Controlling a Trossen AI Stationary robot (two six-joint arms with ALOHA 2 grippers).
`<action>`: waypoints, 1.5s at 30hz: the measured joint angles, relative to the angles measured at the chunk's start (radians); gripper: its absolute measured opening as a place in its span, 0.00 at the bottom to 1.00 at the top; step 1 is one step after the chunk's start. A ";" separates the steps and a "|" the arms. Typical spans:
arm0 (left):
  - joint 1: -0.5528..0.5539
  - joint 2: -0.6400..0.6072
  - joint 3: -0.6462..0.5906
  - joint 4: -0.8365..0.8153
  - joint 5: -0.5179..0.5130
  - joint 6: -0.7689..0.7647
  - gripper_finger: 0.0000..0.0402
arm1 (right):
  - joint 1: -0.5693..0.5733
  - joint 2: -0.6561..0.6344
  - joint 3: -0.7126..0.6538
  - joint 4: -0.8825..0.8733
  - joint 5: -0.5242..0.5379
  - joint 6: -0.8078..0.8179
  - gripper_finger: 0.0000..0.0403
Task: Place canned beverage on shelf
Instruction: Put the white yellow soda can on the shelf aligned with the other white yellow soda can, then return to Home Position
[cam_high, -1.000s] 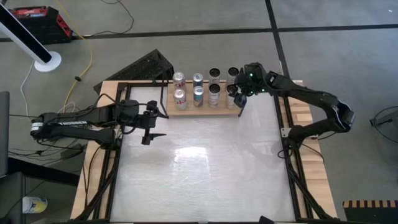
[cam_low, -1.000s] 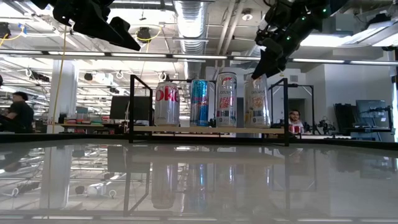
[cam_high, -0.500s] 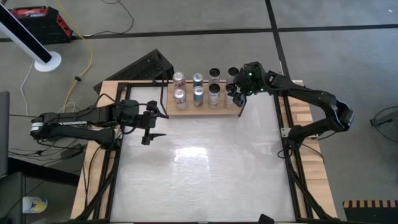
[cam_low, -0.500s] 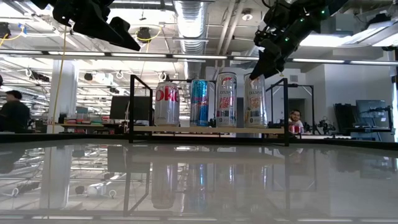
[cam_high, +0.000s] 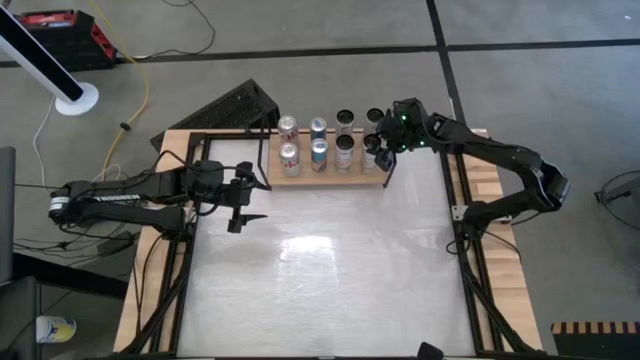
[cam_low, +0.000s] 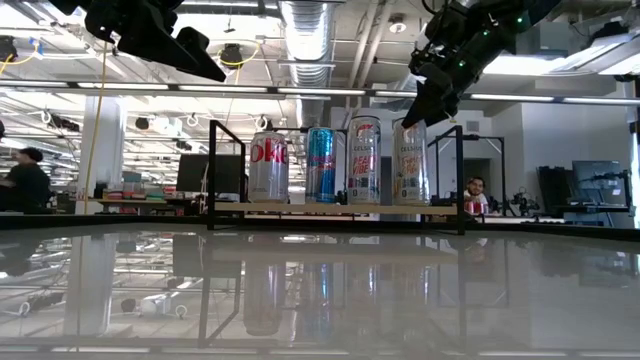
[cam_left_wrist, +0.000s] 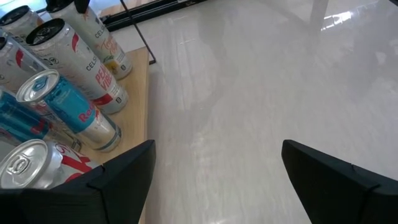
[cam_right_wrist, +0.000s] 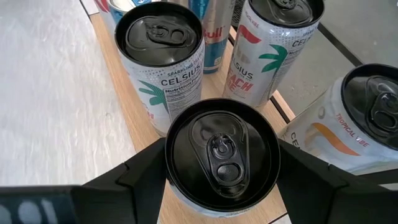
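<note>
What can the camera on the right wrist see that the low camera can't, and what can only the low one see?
Only the right wrist view shows the can tops: the black-lidded can sits between the right gripper's fingers, with its pull tab showing.

Only the low view shows the can sides in a row, the Diet Coke can at one end, the room behind with a person, and the left gripper high up, open and holding nothing.

Both show the wooden shelf and the Celsius cans on it.
</note>
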 joint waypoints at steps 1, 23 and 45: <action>0.000 0.000 0.000 0.000 0.000 0.000 0.83 | 0.000 0.000 0.000 -0.001 0.000 -0.002 0.68; 0.000 0.000 0.000 0.000 0.001 0.002 0.83 | 0.003 -0.004 0.026 -0.104 0.058 -0.009 0.97; 0.000 -0.099 0.000 0.050 0.013 -0.057 0.83 | 0.304 -0.095 0.414 -0.507 0.054 0.162 0.96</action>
